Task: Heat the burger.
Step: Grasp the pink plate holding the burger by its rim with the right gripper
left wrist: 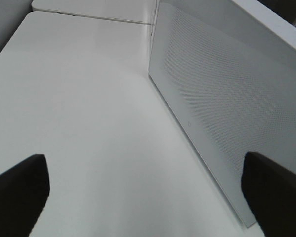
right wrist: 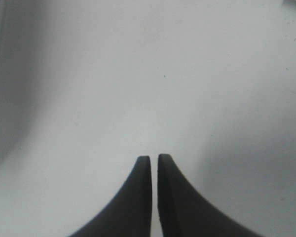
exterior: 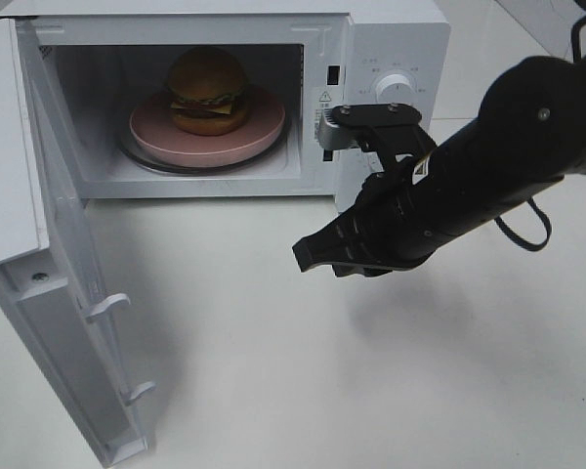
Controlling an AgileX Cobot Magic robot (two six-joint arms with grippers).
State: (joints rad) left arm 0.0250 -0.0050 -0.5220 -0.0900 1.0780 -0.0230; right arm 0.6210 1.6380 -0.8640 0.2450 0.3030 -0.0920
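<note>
Right tool (exterior: 305, 256): pressed together, empty, hanging over desk (exterior: 273, 371) in front of microwave (exterior: 391, 39). Left tool (left wrist: 144, 163): spread wide, empty, just beside open door (exterior: 59, 293). Burger (exterior: 208, 90): on pink plate (exterior: 264, 137) inside cavity. Probably door-closing step. Push flat on outer panel, follow hinge arc, stop when latched. Glossy domed bun, smooth round plate, dotted mesh window, hard white casing.

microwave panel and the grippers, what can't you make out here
- Panel labels: exterior high view, too small to read.
- Left gripper: outside the exterior high view; left wrist view crops it to two fingertips.
- Turntable: mostly hidden under the pink plate.
- Burger: back side faces away from the exterior high camera.
</note>
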